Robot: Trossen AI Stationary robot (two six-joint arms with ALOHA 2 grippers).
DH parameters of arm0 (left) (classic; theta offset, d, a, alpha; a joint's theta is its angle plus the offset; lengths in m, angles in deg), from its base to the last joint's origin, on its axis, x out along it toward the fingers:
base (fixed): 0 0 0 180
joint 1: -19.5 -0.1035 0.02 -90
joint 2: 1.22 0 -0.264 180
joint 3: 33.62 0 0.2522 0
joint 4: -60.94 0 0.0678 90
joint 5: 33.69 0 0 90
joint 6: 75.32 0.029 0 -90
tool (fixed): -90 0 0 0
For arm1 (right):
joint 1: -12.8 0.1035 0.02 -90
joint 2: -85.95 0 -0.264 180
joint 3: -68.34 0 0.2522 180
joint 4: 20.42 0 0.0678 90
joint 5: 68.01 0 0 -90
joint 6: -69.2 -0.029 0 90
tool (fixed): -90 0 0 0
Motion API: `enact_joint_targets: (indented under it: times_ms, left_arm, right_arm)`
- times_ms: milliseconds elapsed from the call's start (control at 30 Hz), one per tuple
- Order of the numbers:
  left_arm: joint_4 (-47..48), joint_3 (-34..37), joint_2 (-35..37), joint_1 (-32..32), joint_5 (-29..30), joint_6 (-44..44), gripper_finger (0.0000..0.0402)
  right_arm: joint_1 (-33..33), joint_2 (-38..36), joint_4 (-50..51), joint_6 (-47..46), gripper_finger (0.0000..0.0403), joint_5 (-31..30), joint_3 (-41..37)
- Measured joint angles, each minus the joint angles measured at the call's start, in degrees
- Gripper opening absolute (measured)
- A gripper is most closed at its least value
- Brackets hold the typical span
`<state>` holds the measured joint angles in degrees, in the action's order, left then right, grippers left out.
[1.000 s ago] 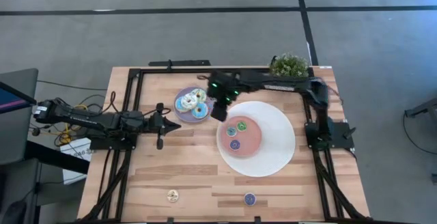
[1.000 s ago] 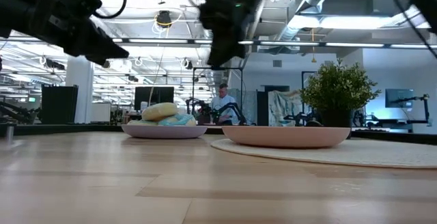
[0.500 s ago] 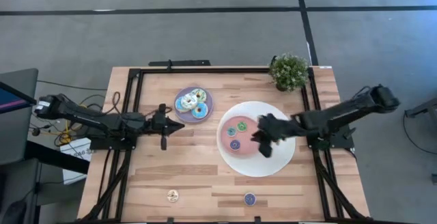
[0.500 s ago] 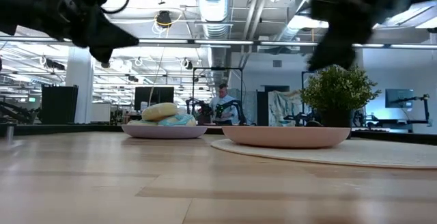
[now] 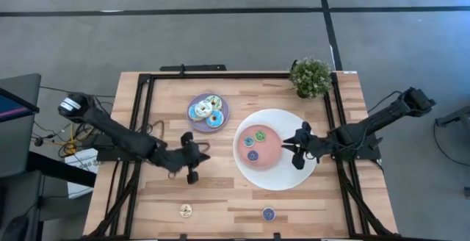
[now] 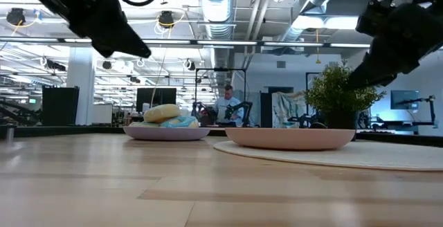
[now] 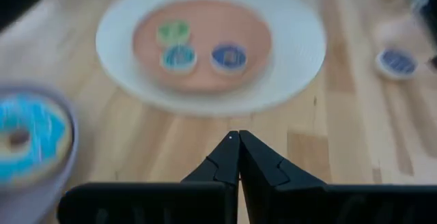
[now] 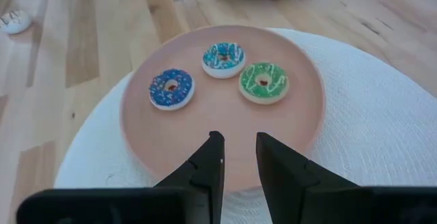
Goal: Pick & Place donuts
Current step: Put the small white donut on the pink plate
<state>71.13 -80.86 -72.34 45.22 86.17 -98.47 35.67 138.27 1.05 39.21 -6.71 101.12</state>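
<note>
A pink plate (image 5: 258, 147) carries three mini donuts: blue (image 8: 171, 88), teal (image 8: 223, 58) and green (image 8: 263, 82). It stands on a big white placemat (image 5: 305, 169). Larger iced donuts (image 5: 206, 112) are piled on a lilac plate (image 5: 220, 103) farther back. A tan mini donut (image 5: 186, 211) and a purple mini donut (image 5: 269, 214) lie flat on the wood near the near edge. My left gripper (image 5: 207, 153) hovers shut over bare wood left of the white placemat. My right gripper (image 5: 285, 147), narrowly open, hovers above the pink plate's right rim.
A potted plant (image 5: 311, 77) stands at the far right corner. A black frame (image 5: 144, 123) runs along the table's sides and far edge. Bare wood (image 5: 220, 197) lies between the plates and the two loose minis.
My right gripper swung from beside the lilac plate toward the table's right and near side, ending above the pink plate's right rim. My left gripper moved toward the near edge and the right, closer to the white placemat. No donut moved.
</note>
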Motion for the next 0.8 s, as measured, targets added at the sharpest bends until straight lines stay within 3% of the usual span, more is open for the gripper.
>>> enact_joint_targets:
  times_ms: [200, 400, 567, 800]
  left_arm:
    - [29.17, -17.05, -8.74, 7.01, 5.16, -18.56, 0.0]
    - [46.71, -30.91, -16.88, 12.19, 3.52, -30.14, 0.0]
    - [54.34, -36.95, -21.33, 15.88, 1.64, -38.05, 0.0]
    - [55.1, -35.41, -22.07, 17.61, -0.07, -51.63, 0.0007]
  right_arm:
    - [0.01, 0.17, 0.1, 0.05, 0.0075, 0.27, -0.65]
    - [0.11, 0.17, 0.19, 1.46, 0.0075, 2.97, -0.65]
    - [2.08, 0.17, 1.0, 2.3, 0.0075, 4.67, -0.65]
    - [4.74, 0.08, 0.85, 3.02, 0.0075, 4.67, -0.65]
